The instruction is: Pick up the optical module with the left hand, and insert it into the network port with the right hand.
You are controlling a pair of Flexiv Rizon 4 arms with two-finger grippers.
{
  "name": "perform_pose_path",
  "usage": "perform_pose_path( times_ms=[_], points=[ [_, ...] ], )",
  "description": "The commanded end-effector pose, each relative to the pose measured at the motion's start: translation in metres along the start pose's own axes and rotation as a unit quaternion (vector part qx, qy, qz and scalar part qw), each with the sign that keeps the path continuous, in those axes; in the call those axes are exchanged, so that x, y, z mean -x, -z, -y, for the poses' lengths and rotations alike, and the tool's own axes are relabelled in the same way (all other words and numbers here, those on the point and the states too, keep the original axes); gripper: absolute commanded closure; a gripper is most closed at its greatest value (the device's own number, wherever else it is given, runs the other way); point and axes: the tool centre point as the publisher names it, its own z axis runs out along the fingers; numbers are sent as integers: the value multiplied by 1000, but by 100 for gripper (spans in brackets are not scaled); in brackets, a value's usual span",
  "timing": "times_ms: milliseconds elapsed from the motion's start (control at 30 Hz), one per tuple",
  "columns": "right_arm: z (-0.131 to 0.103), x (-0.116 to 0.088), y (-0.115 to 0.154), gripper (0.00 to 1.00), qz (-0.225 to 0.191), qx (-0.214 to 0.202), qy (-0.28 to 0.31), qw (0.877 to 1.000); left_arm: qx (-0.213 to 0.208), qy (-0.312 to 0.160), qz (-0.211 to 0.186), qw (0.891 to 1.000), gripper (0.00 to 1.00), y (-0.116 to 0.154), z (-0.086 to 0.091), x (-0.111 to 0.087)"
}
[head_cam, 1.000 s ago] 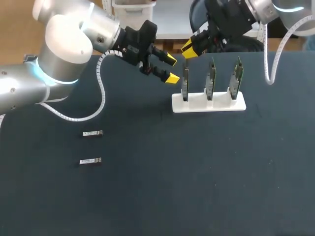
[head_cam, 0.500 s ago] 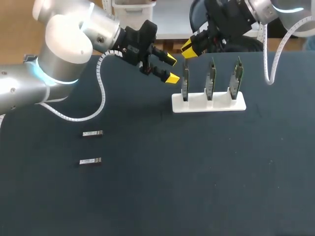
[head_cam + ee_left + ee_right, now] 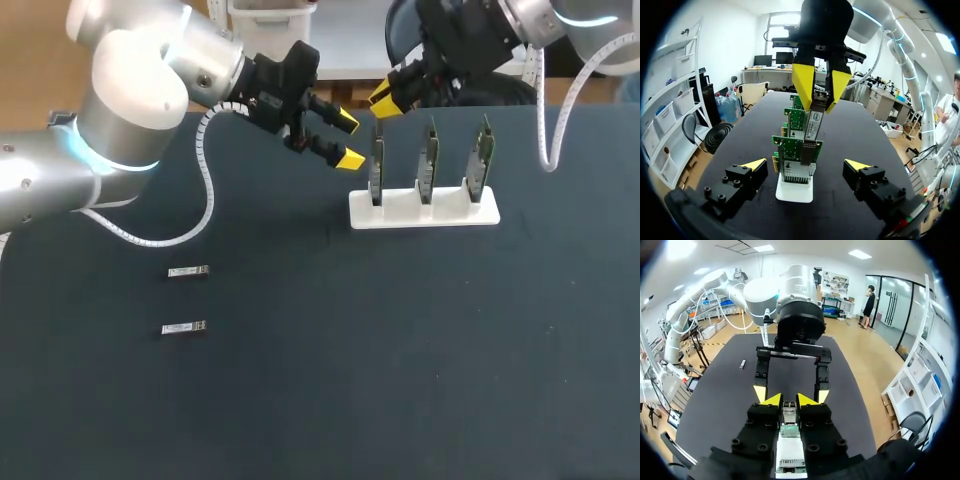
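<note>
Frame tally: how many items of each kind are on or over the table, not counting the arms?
Optical modules: 3, two lying on the table at and, one held by the right end effector
Network cards: 3
White stand: 1
Total: 7

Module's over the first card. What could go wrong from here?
The module, pinched in the right gripper, looks slightly tilted above the nearest card; it may jam on entry.
That card only stands in the white stand; pushing may tip it.
The open left gripper sits close; arms may clash.
</note>
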Motion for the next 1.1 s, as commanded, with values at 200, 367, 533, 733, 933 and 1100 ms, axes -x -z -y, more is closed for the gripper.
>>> perform_pose_path(
  times_ms=[200, 367, 533, 733, 933, 1100],
  points=[
    [-1, -1, -1, 100, 5, 2, -1, 1000, 0, 1, -2, 1000, 0, 0, 0, 1],
    [-1, -3, -3, 100, 0, 5, -2, 1000, 0, 1, -2, 1000, 0, 0, 0, 1],
    [-1, -7, -5, 100, -2, 6, -6, 1000, 0, 1, -2, 1000, 0, 0, 0, 1],
    [-1, -9, -6, 100, -1, 7, -11, 1000, 0, 1, -2, 1000, 0, 0, 0, 1],
    [-2, -5, 0, 0, 14, 6, -23, 1000, 0, 1, -2, 1000, 0, 0, 0, 1],
    [-2, 0, 9, 0, 37, 8, -34, 999, 0, 1, -2, 1000, 0, 0, 0, 1]
  ],
)
